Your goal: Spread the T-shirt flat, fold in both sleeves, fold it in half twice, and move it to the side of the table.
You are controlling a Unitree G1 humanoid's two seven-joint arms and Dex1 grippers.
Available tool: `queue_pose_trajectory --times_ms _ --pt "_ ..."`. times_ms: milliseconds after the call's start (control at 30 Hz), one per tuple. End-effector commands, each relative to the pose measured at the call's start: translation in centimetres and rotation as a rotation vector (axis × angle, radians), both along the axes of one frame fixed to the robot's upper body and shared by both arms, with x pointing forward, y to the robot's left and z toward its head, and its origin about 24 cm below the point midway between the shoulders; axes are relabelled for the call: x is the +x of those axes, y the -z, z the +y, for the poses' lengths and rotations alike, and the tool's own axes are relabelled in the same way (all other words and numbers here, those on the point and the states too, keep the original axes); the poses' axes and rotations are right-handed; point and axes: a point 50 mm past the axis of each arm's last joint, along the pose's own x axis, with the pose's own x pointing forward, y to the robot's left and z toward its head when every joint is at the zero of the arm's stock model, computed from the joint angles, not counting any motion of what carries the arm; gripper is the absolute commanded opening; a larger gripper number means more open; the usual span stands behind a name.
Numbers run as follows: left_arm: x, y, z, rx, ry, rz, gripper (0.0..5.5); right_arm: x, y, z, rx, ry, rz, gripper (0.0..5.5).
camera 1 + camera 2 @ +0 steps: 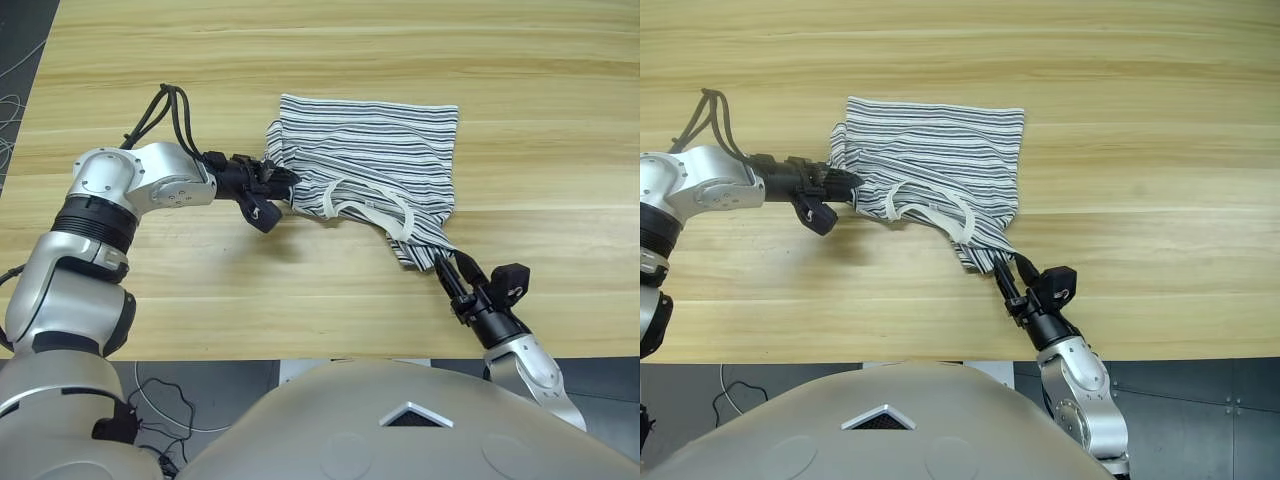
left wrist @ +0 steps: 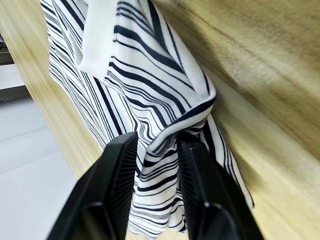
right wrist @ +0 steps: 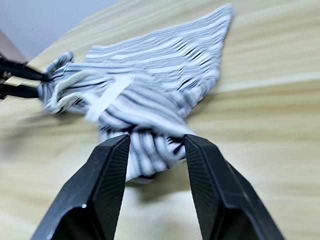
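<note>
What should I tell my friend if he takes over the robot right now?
Left gripper: closing on the left edge of the T-shirt.
Right gripper: part open at its near right corner, with the cloth coming to a point.
T-shirt: in the middle of the table, bunched and creased, not flat.
Done: both grippers brought to the cloth.
Left: spread it flat, fold in the sleeves, fold in half twice, move it to the table's side.

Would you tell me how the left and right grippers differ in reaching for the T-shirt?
The left gripper is closing on the T-shirt at its left edge, pointing sideways; the right gripper is at the near corner, pointing forward. The left gripper's fingers sit closer together than the right gripper's. Neither clamps the cloth yet.
</note>
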Motion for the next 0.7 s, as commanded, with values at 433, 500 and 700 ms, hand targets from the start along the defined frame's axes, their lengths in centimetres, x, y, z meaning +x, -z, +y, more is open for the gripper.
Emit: queue_pose_trajectory --times_ms 433,500,700 --pt "0.3 -0.3 -0.3 -0.008 0.017 -0.029 0.12 -0.4 0.5 0.2 0.023 -0.042 0.055 1.99" --pt "0.3 -0.3 -0.2 -0.006 0.016 -0.030 0.12 -0.3 0.7 0.1 0.032 -0.016 0.065 1.99" --pt "0.3 -0.2 -0.1 0.001 0.018 -0.035 0.12 0.4 0.5 0.6 0.109 0.003 0.064 1.99"
